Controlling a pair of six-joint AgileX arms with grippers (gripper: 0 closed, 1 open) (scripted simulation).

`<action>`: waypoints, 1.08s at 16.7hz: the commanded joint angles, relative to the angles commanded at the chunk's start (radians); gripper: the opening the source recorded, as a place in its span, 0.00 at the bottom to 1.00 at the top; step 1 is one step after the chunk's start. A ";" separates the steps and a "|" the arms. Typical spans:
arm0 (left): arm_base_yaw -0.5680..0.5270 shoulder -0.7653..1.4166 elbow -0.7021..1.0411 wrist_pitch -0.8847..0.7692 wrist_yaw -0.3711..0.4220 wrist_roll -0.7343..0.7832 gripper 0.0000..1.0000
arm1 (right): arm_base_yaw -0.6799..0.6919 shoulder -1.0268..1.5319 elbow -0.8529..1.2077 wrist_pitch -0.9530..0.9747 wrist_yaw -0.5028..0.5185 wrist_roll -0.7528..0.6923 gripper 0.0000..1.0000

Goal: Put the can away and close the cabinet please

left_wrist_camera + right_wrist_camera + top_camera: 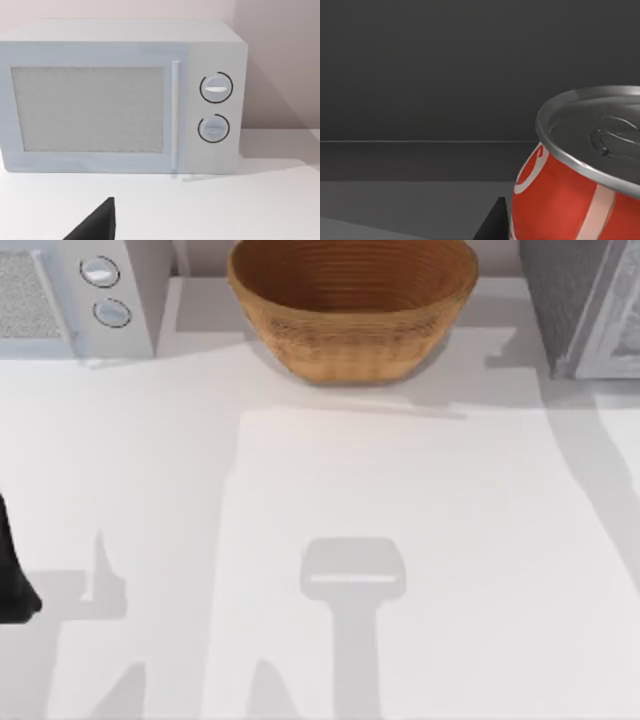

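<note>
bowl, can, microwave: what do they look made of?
Bowl: woven wicker, matte tan; ribbed coil rows run round the wall. Can: looks like metal, with a shiny silver top and rim and a glossy red label. Microwave: smooth pale grey casing, painted metal or plastic, can't tell which; its door panel looks speckled.

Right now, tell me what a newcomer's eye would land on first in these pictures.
First the wicker bowl, large and brown at the back middle of the white table. Next the red can with its silver top, close up in the right wrist view against a dark grey interior. Then the white microwave with two dials, at the table's back left, door shut.
</note>
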 joint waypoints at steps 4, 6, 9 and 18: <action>0.000 0.000 0.000 0.000 0.000 0.000 1.00 | -0.015 0.161 0.195 -0.056 -0.013 0.002 0.00; 0.000 0.000 0.000 0.000 0.000 0.000 1.00 | -0.027 0.268 0.343 -0.093 -0.022 0.002 0.00; 0.000 0.000 0.000 0.000 0.000 0.000 1.00 | -0.047 0.436 0.585 -0.151 -0.036 0.001 0.00; 0.000 0.000 0.000 0.000 0.000 0.000 1.00 | -0.082 0.726 0.985 -0.247 -0.069 -0.003 0.00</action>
